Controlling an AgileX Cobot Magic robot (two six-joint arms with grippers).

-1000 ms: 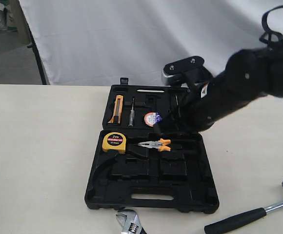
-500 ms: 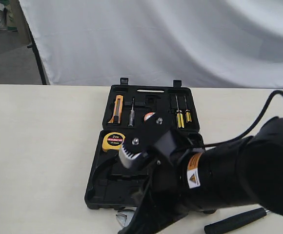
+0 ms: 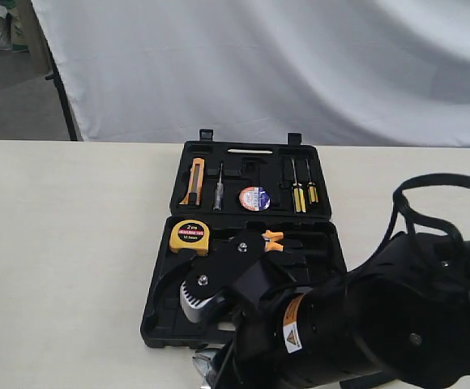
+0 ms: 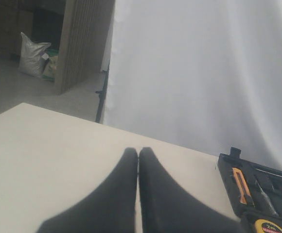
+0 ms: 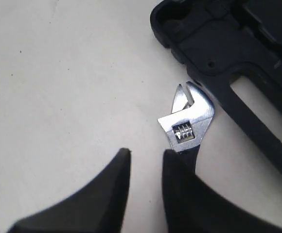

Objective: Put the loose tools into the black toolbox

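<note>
Hovering low over the worktop (image 3: 65,243), the right claw (image 5: 146,162) stands part open with nothing between its fingers. Silver adjustable wrench (image 5: 187,124) lies flat on the worktop just beside the black toolbox (image 5: 214,48), by its handle-cutout edge, head near the claw tips. Tape roll (image 3: 254,198) sits in the toolbox's far half. Left claw (image 4: 138,158) closed, empty.
</note>
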